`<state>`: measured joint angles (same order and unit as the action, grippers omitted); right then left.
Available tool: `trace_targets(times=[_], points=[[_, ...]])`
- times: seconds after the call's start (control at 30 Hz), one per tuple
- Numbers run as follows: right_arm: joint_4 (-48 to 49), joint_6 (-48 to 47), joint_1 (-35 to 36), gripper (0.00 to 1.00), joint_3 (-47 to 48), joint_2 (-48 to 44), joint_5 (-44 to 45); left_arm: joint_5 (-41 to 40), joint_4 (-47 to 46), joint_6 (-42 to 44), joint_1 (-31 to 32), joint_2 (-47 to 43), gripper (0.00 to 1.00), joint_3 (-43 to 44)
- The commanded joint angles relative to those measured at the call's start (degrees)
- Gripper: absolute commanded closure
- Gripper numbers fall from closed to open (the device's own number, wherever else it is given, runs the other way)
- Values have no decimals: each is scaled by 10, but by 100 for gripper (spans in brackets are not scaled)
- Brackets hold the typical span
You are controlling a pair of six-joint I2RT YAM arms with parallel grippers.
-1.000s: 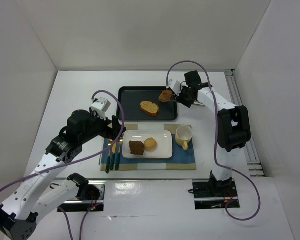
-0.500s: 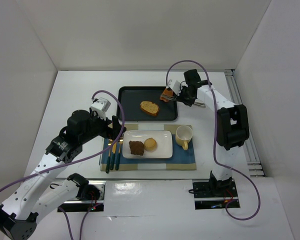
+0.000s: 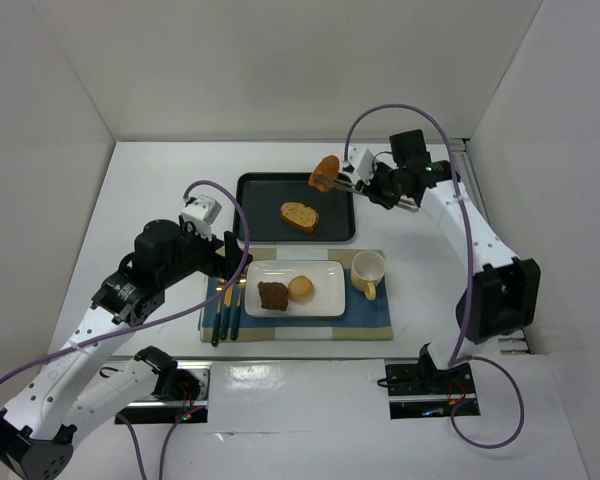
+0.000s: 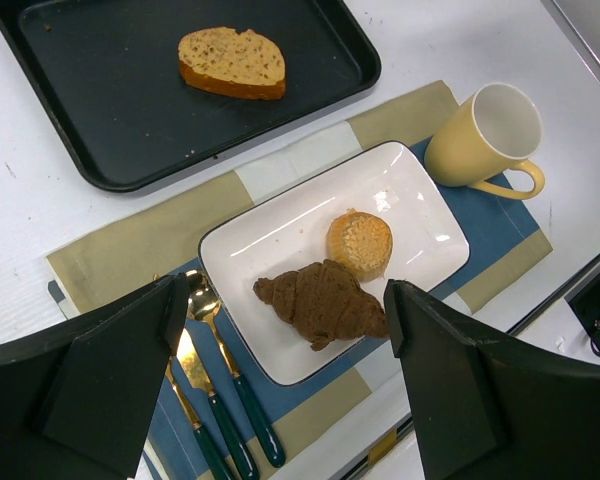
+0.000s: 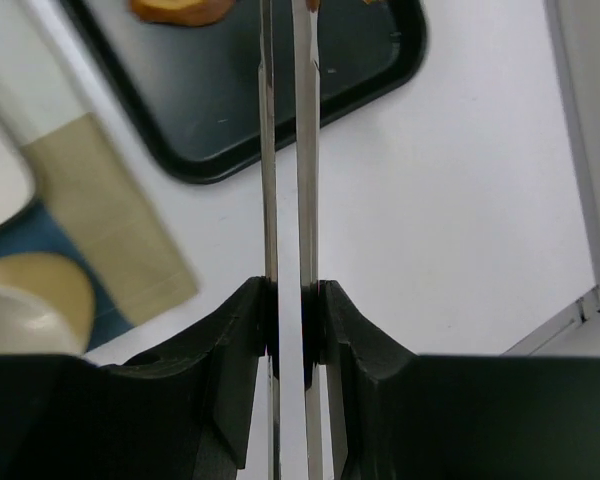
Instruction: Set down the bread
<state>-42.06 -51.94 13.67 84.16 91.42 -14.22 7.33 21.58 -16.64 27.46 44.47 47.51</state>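
Observation:
A golden-brown piece of bread (image 3: 325, 172) hangs in the air over the back right corner of the black tray (image 3: 255, 190), pinched at the tip of thin metal tongs (image 5: 283, 150). My right gripper (image 3: 368, 184) is shut on those tongs; in the right wrist view the two blades run nearly parallel up to the top edge, where only a sliver of the bread (image 5: 311, 4) shows. Another bread slice (image 3: 299, 216) lies flat in the tray. My left gripper (image 4: 285, 370) hangs open above the white plate (image 4: 280, 235), holding nothing.
The white plate (image 3: 325, 292) carries a dark croissant (image 3: 273, 295) and a round bun (image 3: 300, 288). A yellow mug (image 3: 368, 270) stands to its right and green-handled cutlery (image 3: 226, 310) to its left, all on a blue and tan placemat (image 3: 370, 322).
The tongs closed on the bread piece at the tray's right side and the right arm raised it off the tray towards the back. The left arm has not moved.

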Motion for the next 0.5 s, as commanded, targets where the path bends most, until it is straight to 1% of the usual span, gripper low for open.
trace_targets(times=[0.0, 0.03, 0.1, 0.13, 0.23, 0.37, 0.47], points=[[-86, -8, 13, 97, -32, -66, -68, 7, -15, 4, 1, -9, 2, 4], [-117, -8, 27, 97, -41, -96, -74, 1, -15, 4, 1, -9, 2, 4], [-157, -13, 42, 97, -60, -120, -91, 1, -15, 4, 1, -9, 2, 4], [-198, -13, 60, 97, -65, -140, -96, 1, -15, 4, 1, -9, 2, 4], [-262, -13, 93, 97, -89, -169, -117, 1, -15, 4, 1, -9, 2, 4], [-270, 9, 128, 97, -153, -196, -117, -4, -15, 4, 1, -9, 2, 4], [-264, 35, 156, 96, -183, -210, -112, -4, -15, 4, 1, -9, 2, 4]])
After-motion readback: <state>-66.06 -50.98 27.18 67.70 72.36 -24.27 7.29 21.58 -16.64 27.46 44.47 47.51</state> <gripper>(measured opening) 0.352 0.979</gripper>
